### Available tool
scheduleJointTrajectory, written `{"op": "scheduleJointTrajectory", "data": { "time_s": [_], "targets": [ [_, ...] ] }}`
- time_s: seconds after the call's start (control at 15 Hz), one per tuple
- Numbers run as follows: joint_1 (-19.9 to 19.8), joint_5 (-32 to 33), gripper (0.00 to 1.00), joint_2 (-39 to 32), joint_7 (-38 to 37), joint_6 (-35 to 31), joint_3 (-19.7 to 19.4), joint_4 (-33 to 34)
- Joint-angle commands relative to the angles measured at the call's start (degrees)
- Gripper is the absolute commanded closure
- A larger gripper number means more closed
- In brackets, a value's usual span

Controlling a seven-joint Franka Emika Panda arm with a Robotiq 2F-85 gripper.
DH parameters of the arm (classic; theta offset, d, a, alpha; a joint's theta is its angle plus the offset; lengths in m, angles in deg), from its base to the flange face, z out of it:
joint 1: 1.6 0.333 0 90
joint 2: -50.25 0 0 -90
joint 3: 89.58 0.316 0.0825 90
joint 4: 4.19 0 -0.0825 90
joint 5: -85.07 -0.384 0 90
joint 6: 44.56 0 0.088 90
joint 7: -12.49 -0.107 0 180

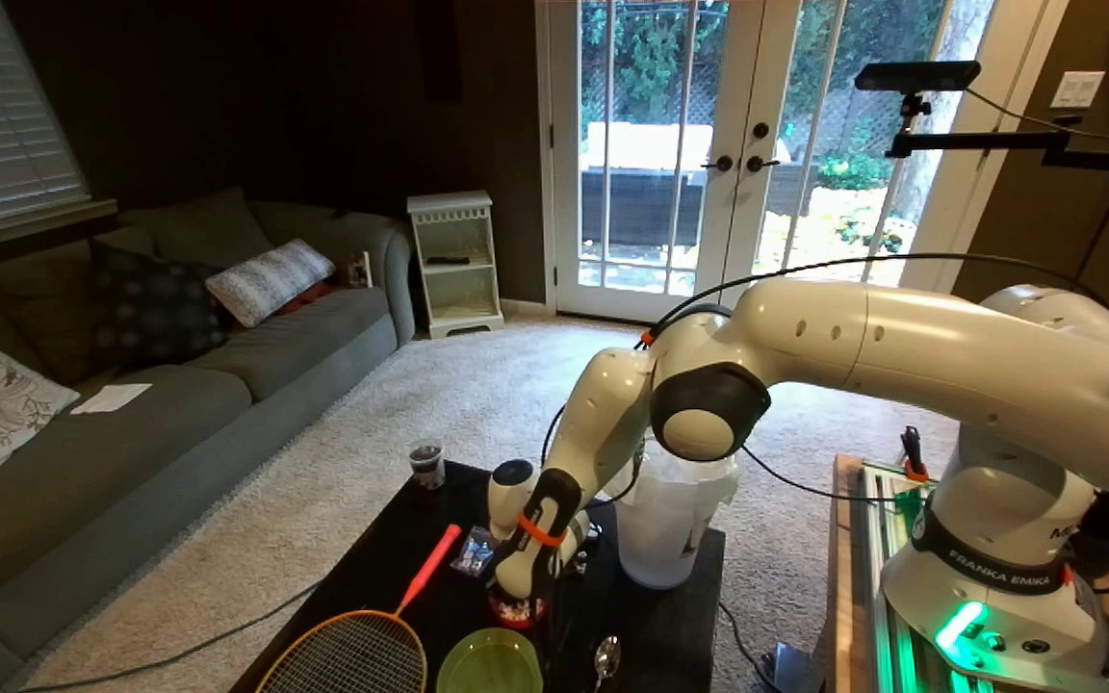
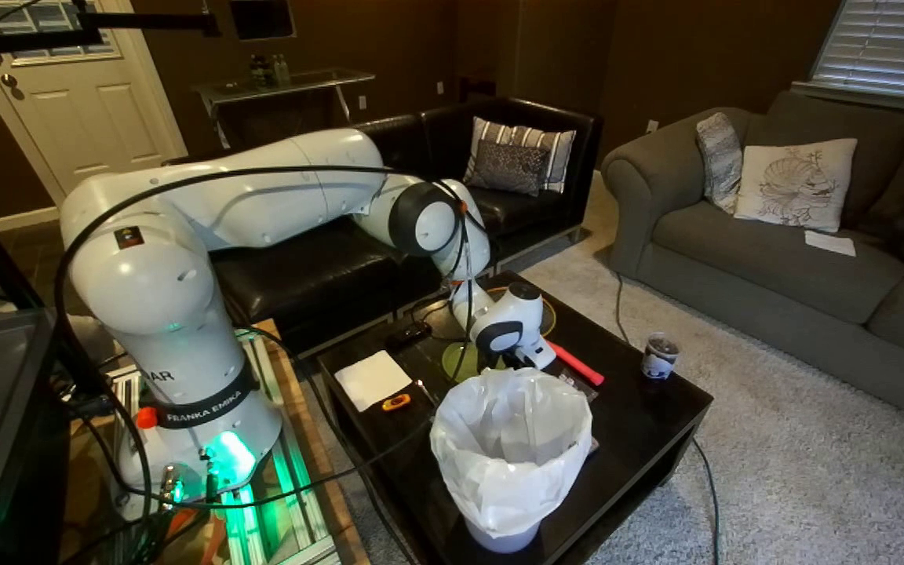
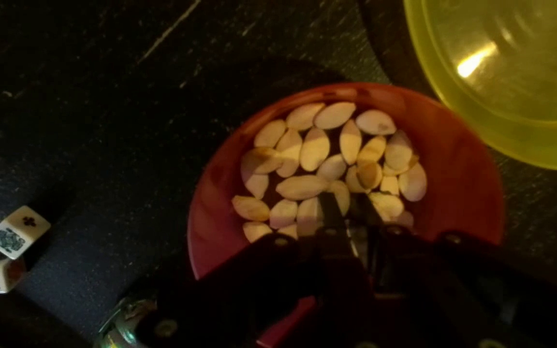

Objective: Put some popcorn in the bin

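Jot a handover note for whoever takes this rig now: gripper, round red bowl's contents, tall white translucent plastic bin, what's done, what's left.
Black two-fingered gripper: jaws close together, over or among the pale oval pieces; whether any is gripped is unclear.
Pieces: in the round red bowl; they look like seeds, not popcorn.
Tall white translucent bin: on the dark table, bag-lined.
Done: gripper at the bowl; no pieces visible in the bin, bottom hidden.
Left: likely secure some, lift, carry to the bin, release.

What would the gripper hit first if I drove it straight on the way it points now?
Most likely the pumpkin seeds in the red bowl: in the wrist view, the gripper points right into them. Depth is unclear there, so it may be touching some.
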Motion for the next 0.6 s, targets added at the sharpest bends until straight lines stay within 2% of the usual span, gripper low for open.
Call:
{"op": "scheduleJointTrajectory", "data": {
  "time_s": [0.0,0.2,0.53],
  "targets": [
    [0.24,-0.52,1.00,-1.90,-1.18,1.04,-0.26,2.87],
    [0.21,-0.49,0.96,-1.25,-1.26,0.57,-0.23,2.05],
    [0.14,-0.53,1.00,-0.35,-1.29,-0.64,-0.11,0.63]
  ]
}}
